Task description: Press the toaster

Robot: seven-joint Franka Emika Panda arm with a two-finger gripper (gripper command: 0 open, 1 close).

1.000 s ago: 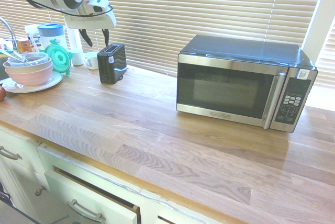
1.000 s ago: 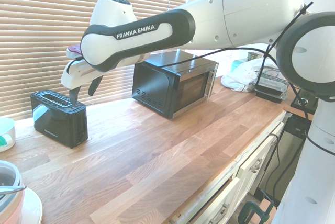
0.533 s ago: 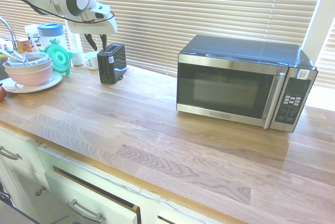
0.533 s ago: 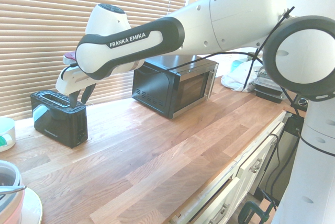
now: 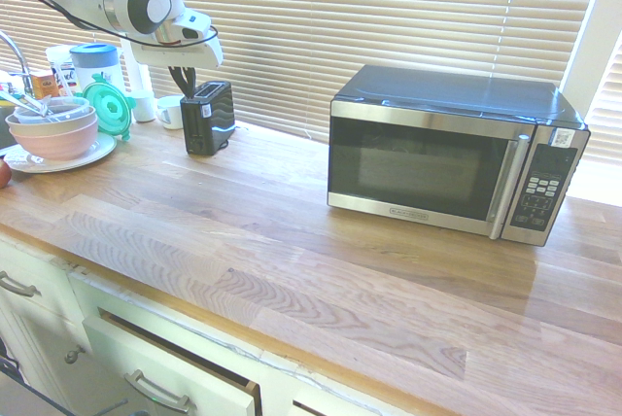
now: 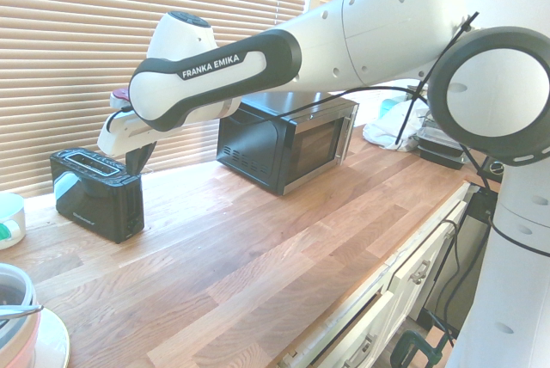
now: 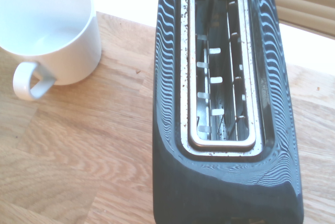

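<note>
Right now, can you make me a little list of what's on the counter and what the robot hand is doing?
toaster: black, upright on the wooden counter, slot empty
gripper: fingers close together, pointing down over the toaster's end farthest from the blinds
mug: white, empty, beside the toaster
microwave: door shut, further along the counter
bowls: stacked on a plate near the counter's end
</note>
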